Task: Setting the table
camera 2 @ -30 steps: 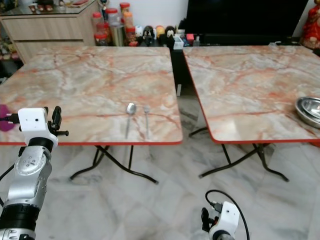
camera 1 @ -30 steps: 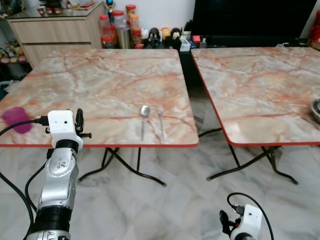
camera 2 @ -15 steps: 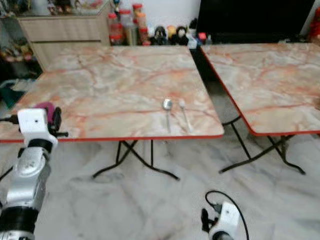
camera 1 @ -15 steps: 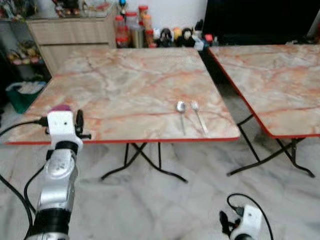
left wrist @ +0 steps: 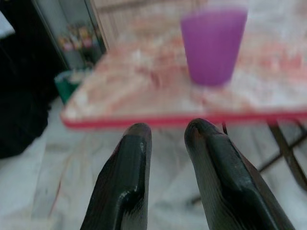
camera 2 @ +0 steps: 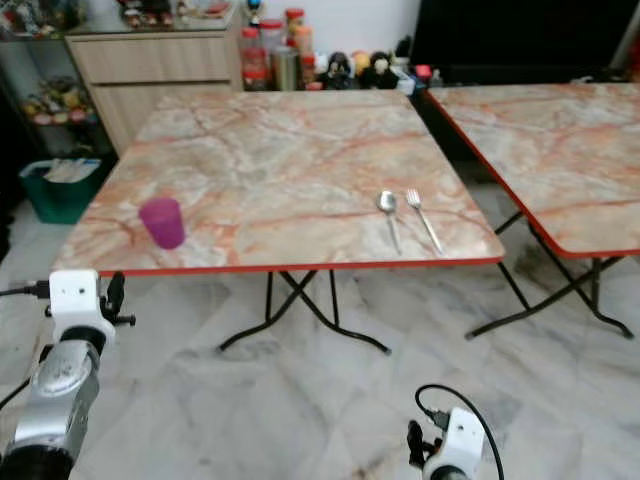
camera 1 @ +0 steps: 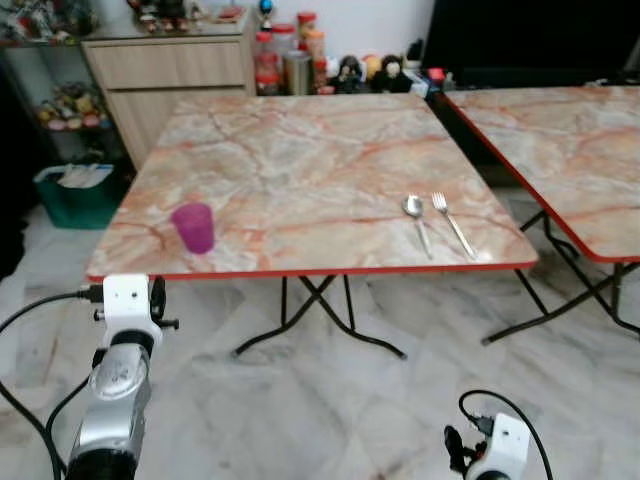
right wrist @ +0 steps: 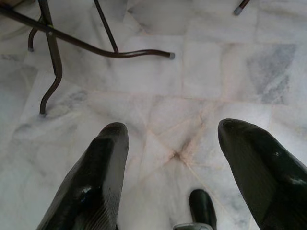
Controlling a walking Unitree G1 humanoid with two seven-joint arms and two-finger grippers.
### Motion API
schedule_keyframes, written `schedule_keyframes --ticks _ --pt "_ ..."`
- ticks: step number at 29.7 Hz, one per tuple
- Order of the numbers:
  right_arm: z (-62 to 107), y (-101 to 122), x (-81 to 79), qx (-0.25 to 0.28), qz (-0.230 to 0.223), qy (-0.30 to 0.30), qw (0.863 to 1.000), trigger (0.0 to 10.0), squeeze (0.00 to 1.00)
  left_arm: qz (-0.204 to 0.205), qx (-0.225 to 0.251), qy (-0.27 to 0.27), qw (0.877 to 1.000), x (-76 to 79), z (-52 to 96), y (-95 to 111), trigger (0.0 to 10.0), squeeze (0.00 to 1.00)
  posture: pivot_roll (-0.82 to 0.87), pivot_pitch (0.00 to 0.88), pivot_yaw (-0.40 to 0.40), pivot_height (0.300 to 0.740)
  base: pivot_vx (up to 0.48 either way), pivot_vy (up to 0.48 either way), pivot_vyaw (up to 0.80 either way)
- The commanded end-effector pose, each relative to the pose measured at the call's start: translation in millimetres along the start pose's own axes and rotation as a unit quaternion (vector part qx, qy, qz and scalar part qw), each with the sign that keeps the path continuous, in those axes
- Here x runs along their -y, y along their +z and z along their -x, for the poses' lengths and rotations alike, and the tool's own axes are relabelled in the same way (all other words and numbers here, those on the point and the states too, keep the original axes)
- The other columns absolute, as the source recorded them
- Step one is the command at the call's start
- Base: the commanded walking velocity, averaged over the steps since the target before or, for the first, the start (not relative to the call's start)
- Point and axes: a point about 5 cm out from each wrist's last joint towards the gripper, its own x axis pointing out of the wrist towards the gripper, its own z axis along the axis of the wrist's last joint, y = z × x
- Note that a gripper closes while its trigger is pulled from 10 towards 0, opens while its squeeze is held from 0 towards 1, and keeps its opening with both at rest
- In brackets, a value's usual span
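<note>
A purple cup (camera 1: 194, 227) stands upright near the front left corner of the marble table (camera 1: 300, 150). A spoon (camera 1: 415, 215) and a fork (camera 1: 452, 222) lie side by side near the table's front right edge. My left gripper (left wrist: 168, 132) is just in front of the table edge, pointing at the purple cup (left wrist: 214, 45). Its fingers are a little apart with nothing between them. My right gripper (right wrist: 172, 129) hangs low over the floor, open and holding nothing.
A second marble table (camera 1: 570, 150) stands to the right across a narrow gap. Black folding legs (camera 1: 320, 320) stick out under the near table. Behind are a wooden cabinet (camera 1: 170, 70) and several jars (camera 1: 290, 60). A green bin (camera 1: 75, 195) sits left of the table.
The camera has turned left and pulled back, so the tables sit further right. The purple cup is now in full view. My left arm sits lower, near the height of the table top.
</note>
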Motion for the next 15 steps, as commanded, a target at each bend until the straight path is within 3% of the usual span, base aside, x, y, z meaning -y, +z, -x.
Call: schedule_keyframes --ticks 1,5,9,10,15 --pt "-0.4 4 2.8 0.007 0.0 -0.004 1.0 10.0 0.0 0.018 -0.025 -0.005 1.0 1.4 2.8 -12 10.0 0.0 0.08 0.0 0.016 0.736 0.0 0.0 0.0" --pt "-0.6 4 2.2 0.009 -0.004 -0.006 1.0 10.0 0.0 0.025 -0.107 -0.02 0.994 2.2 10.5 -45 10.0 0.0 0.08 0.0 0.019 0.736 0.0 0.0 0.0" --pt "-0.9 5 1.6 0.009 -0.004 -0.006 1.0 10.0 0.0 -0.033 -0.192 -0.063 0.979 10.6 20.1 -74 10.0 0.0 0.08 0.0 0.02 0.736 0.0 0.0 0.0" --pt "-1.0 5 1.4 0.009 -0.004 -0.007 1.0 10.0 0.0 -0.031 -0.221 -0.077 0.972 15.3 26.0 -85 10.0 0.0 0.08 0.0 0.019 0.736 0.0 0.0 0.0" --pt "-1.1 5 1.2 0.01 -0.004 -0.008 1.0 10.0 0.0 -0.02 -0.241 -0.082 0.967 17.8 28.7 -92 10.0 0.0 0.08 0.0 0.019 0.736 0.0 0.0 0.0"
